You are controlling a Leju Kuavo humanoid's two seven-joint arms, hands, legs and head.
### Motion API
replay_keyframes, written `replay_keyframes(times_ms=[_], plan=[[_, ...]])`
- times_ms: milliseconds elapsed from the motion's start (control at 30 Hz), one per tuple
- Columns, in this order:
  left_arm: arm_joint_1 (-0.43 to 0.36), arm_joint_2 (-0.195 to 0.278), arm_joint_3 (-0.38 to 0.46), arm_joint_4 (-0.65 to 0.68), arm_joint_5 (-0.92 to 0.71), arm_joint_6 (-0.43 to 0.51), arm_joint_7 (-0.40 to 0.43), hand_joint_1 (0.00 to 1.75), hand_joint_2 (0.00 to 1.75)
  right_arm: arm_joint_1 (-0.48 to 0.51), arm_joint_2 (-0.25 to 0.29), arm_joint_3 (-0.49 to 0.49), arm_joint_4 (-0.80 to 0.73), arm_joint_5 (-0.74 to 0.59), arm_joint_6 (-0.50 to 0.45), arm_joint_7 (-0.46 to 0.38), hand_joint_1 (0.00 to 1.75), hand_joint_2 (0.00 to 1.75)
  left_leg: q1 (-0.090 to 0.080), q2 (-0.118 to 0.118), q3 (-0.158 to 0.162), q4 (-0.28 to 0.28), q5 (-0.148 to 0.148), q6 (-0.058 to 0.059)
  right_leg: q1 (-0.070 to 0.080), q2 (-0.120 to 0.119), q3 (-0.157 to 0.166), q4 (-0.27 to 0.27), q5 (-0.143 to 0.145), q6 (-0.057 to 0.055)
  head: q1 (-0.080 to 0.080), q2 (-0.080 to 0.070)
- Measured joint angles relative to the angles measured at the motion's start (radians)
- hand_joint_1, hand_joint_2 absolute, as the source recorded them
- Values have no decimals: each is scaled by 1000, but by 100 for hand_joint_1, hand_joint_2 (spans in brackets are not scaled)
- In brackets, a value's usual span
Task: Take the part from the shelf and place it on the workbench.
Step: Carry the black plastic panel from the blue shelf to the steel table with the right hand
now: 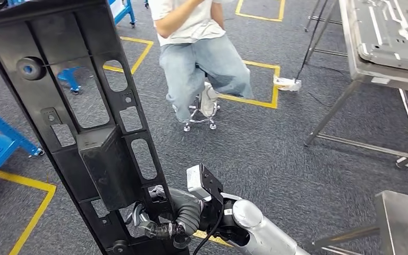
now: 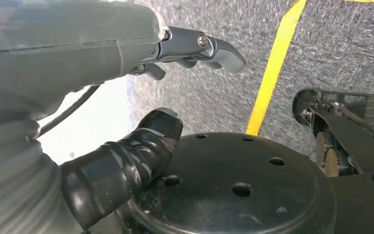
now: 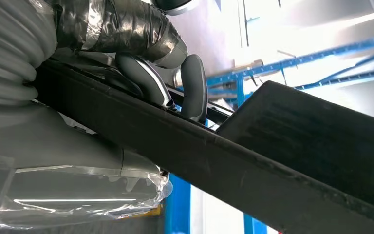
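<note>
A long black plastic part with several cut-outs stands nearly upright at the left of the head view. My right hand grips it near its lower end, and the silver arm comes in from the bottom right. Seen from the right wrist, the dark fingers wrap over the edge of the part. My left hand hangs over grey carpet with thumb and fingers apart, holding nothing. A steel workbench stands at the far right with a grey metal panel lying on it.
A person sits on a wheeled stool ahead at centre. Blue shelf frames stand at the left. Another steel surface is at the bottom right. Yellow tape lines mark the carpet.
</note>
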Motion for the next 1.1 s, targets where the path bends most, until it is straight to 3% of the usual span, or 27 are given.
replay_keyframes(times_ms=[67,100,133,200,267,333,400,433,467,500,567,633,700,733,800,867,933,967,1000,1033,1100], plan=[[-2,0,-2,1,-2,0,-5,0,175,1,-1,-1,0,5,0,-8,175,175,-4,17,5,2,-6,-9,6,-43,75,-140,46,-8,0,0],[-4,0,-3,1,-2,0,-8,0,175,1,-1,-2,0,6,-1,-11,175,175,-6,24,6,4,-9,-14,10,-56,94,-178,54,-13,0,0],[-5,0,-3,2,-3,0,-10,0,175,2,-2,-3,0,7,-1,-12,175,175,-8,31,8,4,-11,-20,15,-59,98,-189,52,-18,0,0],[-8,1,-3,3,-3,0,-14,0,175,4,-2,-5,-1,10,-1,-13,175,175,-7,43,12,3,-15,-31,14,-36,98,-194,57,-29,0,0],[-11,2,-4,6,-1,-1,-21,0,175,5,-2,-7,-1,13,-1,-14,175,175,-2,10,1,36,-44,-41,8,-15,101,-203,64,-42,-1,0],[-16,1,-5,13,1,-5,-30,0,175,5,-1,-8,-1,17,-1,-16,175,175,1,-43,-46,145,-107,-47,6,6,102,-208,68,-52,-1,0],[-24,1,-8,22,2,-10,-39,0,175,7,0,-9,-1,19,-1,-16,175,175,2,-58,-106,266,-151,-50,9,30,101,-206,68,-55,-1,0],[-27,1,-9,27,2,-13,-42,0,175,9,0,-9,-1,20,-1,-16,175,175,3,-59,-118,286,-146,-51,10,44,101,-204,68,-55,-1,0],[-30,0,-10,30,2,-15,-45,0,175,10,0,-9,-1,20,-2,-16,175,175,4,-61,-112,266,-121,-52,10,59,101,-201,68,-55,-1,0],[-31,0,-11,33,2,-18,-48,0,175,10,0,-9,-1,20,-2,-16,175,175,6,-68,-89,212,-82,-52,9,74,101,-197,66,-52,-1,0],[-33,-1,-12,39,2,-21,-50,0,175,10,0,-9,-1,20,-2,-16,175,175,13,-107,-35,85,-25,-51,8,100,96,-185,62,-45,-1,0],[-36,-3,-14,43,2,-22,-51,0,175,11,0,-10,-2,20,-2,-16,175,175,14,-136,-13,31,-15,-45,8,121,86,-178,64,-33,-1,0],[-42,-4,-16,46,2,-23,-53,0,175,12,-2,-11,-3,22,-2,-17,175,175,12,-123,-12,27,-12,-35,7,139,78,-180,70,-20,-1,0],[-45,-5,-18,48,1,-24,-55,0,175,13,-3,-12,-3,25,-3,-17,175,175,12,-111,-11,23,-8,-28,7,130,74,-176,67,-15,-1,0],[-47,-7,-23,53,-1,-25,-62,0,175,13,-6,-15,-5,31,-5,-18,175,175,13,-87,-9,14,-1,-12,10,80,47,-120,30,-7,0,0],[-47,-7,-26,61,2,-29,-70,0,175,13,-9,-16,-6,34,-3,-20,175,175,9,-60,-10,12,-1,-4,8,32,-12,6,-35,-1,0,0],[-46,-7,-27,68,11,-33,-76,0,175,13,-10,-16,-5,32,6,-21,175,175,6,-33,-11,13,-3,-3,4,22,-54,95,-61,4,0,0],[-46,-7,-26,71,16,-35,-80,0,175,12,-11,-15,-4,30,11,-20,175,175,6,-20,-11,14,-4,-3,2,18,-49,88,-47,5,0,0],[-46,-7,-26,73,20,-35,-82,0,175,11,-11,-15,-3,28,15,-19,175,175,6,-9,-9,14,-6,-5,1,11,-22,40,-18,5,0,0],[-46,-8,-26,74,22,-35,-84,0,175,8,-10,-14,-3,26,17,-18,175,175,6,0,-7,16,-9,-7,1,-7,17,-33,13,3,0,0],[-45,-8,-26,75,23,-35,-85,0,175,3,-8,-12,-3,21,19,-15,175,175,1,15,-3,19,-15,-16,9,-44,79,-149,48,-6,0,0]])
